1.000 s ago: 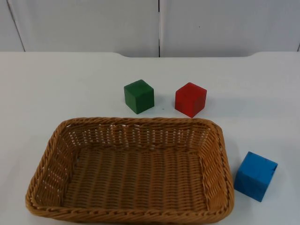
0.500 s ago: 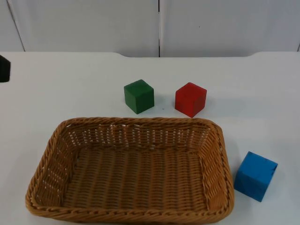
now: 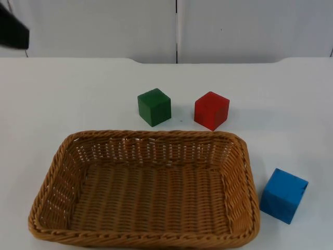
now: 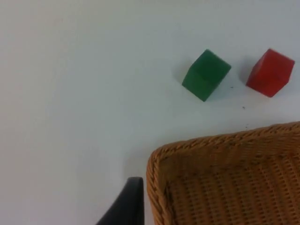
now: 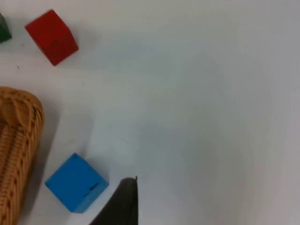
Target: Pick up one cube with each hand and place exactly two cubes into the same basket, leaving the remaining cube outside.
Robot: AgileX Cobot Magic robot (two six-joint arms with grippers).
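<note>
While nothing on the tabletop (image 3: 62,94) has budged, the left arm (image 3: 11,28) has crept further in at the far left corner, so the reach is just starting. Basket (image 3: 52,172) is empty; blue cube (image 3: 283,195) just right of it, red cube (image 3: 212,110) and green cube (image 3: 154,107) behind. Can't tell how either arm's jaws stand.

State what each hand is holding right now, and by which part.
Nothing is held. The green cube, red cube and blue cube all sit on the table, outside the basket.
</note>
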